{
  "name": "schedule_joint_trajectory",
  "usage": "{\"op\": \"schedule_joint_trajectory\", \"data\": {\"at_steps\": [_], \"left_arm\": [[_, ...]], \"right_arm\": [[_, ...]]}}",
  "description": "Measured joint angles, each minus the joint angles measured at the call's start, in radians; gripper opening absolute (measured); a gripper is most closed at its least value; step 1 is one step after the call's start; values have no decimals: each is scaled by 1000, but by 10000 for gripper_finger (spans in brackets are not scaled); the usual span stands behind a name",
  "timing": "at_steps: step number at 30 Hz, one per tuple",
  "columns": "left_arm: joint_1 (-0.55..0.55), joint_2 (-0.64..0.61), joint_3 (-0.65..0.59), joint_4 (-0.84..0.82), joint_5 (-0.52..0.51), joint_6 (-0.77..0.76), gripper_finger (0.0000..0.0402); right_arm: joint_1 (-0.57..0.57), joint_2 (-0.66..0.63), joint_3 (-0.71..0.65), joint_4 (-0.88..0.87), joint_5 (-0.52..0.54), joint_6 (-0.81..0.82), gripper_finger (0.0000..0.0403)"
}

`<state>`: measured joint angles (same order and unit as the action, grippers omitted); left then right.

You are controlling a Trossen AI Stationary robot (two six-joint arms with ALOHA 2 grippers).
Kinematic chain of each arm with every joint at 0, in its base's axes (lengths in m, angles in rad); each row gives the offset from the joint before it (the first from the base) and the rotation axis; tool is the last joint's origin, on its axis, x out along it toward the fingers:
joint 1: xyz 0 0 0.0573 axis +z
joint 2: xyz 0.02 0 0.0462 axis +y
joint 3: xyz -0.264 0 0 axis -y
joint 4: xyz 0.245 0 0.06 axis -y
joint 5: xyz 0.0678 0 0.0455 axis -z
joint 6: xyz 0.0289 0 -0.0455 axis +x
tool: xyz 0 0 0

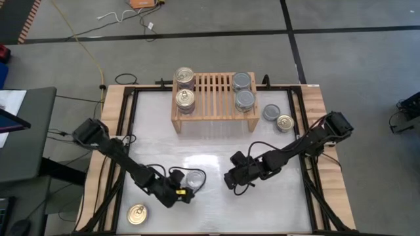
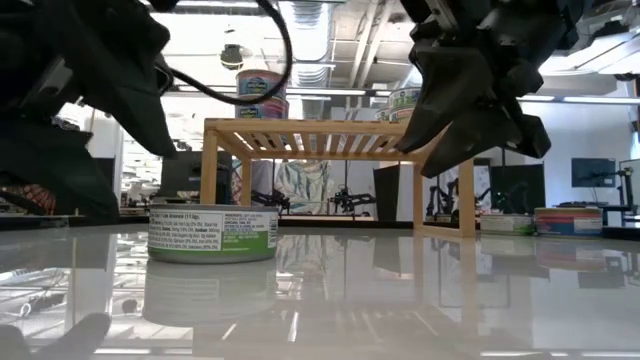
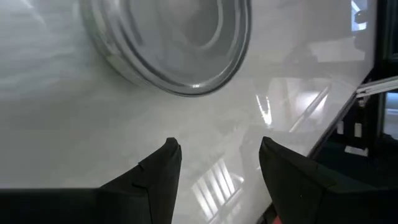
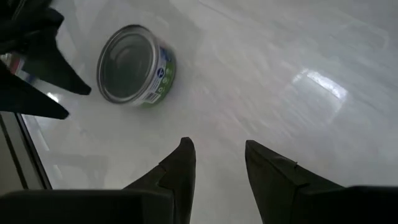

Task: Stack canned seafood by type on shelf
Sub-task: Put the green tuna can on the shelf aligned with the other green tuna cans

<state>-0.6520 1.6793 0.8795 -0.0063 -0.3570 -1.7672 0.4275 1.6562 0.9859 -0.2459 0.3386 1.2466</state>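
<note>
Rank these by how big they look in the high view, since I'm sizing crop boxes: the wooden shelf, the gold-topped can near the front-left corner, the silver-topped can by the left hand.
1. wooden shelf, clearly largest.
2. gold-topped can and silver-topped can: they look alike; the left hand partly crowds the silver one, so no ranking.

The table (image 1: 216, 203) is white and shiny, with a wood edge. A wood shelf (image 1: 214, 98) stands at its far side. Two gold-top cans (image 1: 185, 88) sit on the shelf's left end, two grey-top cans (image 1: 243, 91) on its right end. On the table lie a grey can (image 1: 195, 178) in front, a gold can (image 1: 137, 214) near the front left corner, and two cans (image 1: 278, 118) just right of the shelf.
</note>
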Motion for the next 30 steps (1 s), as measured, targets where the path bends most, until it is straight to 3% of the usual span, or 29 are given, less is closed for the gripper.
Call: {"op": "schedule_joint_trajectory", "data": {"at_steps": [7, 11, 13, 18, 30], "left_arm": [[32, 70, 21, -64, -65, -3, 208], [7, 67, 18, -246, -400, -270, 208], [-4, 67, 18, -270, -471, -347, 208], [-18, 66, 19, -268, -380, -315, 208], [-19, 59, 19, -268, -380, -299, 208]], "right_arm": [[21, 0, 0, -8, 0, -26, 163], [38, 0, 0, -8, 0, -51, 163], [48, 0, 0, -9, 0, -51, 163], [66, 0, 0, -29, 0, -55, 163], [45, 0, 0, -46, -1, -103, 163]]}}
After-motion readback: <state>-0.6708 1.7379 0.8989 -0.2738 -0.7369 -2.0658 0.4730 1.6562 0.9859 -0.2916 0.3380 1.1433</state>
